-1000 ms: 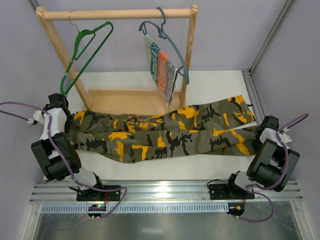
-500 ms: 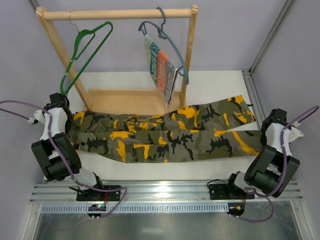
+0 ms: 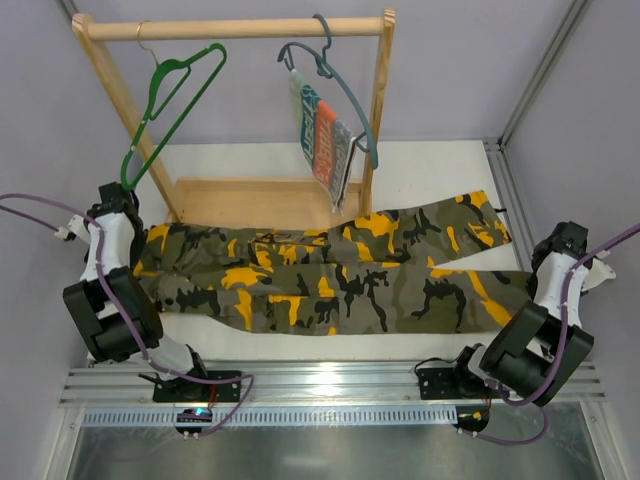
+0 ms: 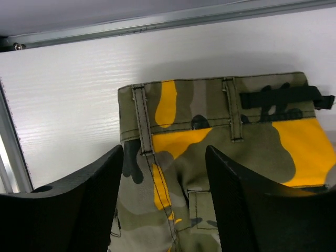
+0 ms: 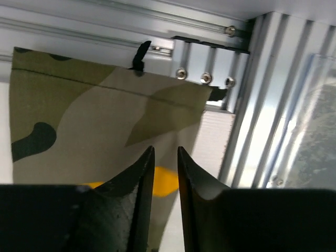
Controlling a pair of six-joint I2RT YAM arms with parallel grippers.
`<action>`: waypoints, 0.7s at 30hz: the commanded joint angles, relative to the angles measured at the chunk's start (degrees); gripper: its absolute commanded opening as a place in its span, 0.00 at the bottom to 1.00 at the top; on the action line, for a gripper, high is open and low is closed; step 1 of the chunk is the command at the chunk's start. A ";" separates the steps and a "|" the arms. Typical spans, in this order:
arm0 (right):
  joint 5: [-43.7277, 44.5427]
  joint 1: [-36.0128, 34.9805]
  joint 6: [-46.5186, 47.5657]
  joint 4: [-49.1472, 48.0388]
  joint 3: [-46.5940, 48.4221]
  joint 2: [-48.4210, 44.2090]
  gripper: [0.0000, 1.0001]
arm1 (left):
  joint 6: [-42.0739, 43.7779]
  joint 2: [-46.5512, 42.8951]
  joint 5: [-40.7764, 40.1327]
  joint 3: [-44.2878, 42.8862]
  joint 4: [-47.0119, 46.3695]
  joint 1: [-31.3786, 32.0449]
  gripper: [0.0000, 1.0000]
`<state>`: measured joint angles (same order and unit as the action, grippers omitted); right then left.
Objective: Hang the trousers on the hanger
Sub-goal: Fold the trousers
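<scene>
Top external view: the trousers (image 3: 330,280) lie flat across the table (image 3: 430,165), waistband at its left edge, hems at its right, while the hanger (image 3: 170,100) hangs on the wooden rack (image 3: 230,28) at the back. The left gripper (image 4: 164,157) is spread wide over the waistband. The right gripper (image 5: 165,152) is narrowly parted above a hem.

No lettering can be read; the print on the striped cloth (image 3: 325,140) is too small.

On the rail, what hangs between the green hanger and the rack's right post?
In the top view, a grey-blue hanger holding a small striped cloth hangs there, between the green hanger and the right post.
</scene>
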<state>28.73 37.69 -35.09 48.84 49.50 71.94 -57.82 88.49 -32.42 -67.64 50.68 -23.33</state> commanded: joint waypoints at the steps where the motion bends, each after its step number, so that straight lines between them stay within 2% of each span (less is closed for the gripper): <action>1: -9.28 0.36 6.08 -4.01 2.01 -1.53 0.30 | 4.37 -3.40 -2.38 -2.76 -0.14 1.35 0.65; 4: -20.09 -0.34 9.16 -6.38 2.10 -4.86 0.41 | 8.40 -4.46 -1.16 -1.63 -1.45 1.80 0.67; 7: -31.49 -4.01 11.10 -8.32 3.76 -6.11 0.49 | 12.11 -7.27 1.57 0.83 -5.22 1.80 0.68; 8: -32.24 -6.03 11.18 -8.58 4.55 -6.29 0.50 | 14.56 -9.02 3.49 2.49 -6.19 1.80 0.68; 9: -31.72 -11.97 10.75 -8.67 5.43 -6.46 0.52 | 15.97 -9.90 4.38 3.47 -8.55 1.80 0.69; 10: -29.37 -15.25 10.48 -8.59 7.52 -6.99 0.52 | 17.03 -10.96 5.08 4.35 -9.36 1.80 0.75; 12: -28.99 -23.75 9.43 -8.93 9.38 -7.43 0.53 | 19.23 -13.50 5.71 6.63 -10.16 1.71 0.77; 16: -31.01 -29.07 8.73 -11.13 11.50 -7.34 0.53 | 19.77 -16.59 8.07 9.80 -9.63 -1.18 0.78; 21: -33.82 -32.06 9.78 -13.24 10.89 -6.82 0.53 | 20.12 -17.30 12.03 13.93 -11.47 -3.03 0.77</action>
<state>-2.31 6.90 -26.52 37.60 59.57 65.52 -39.57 71.85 -23.79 -55.68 42.50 -25.76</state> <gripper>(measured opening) 0.527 0.768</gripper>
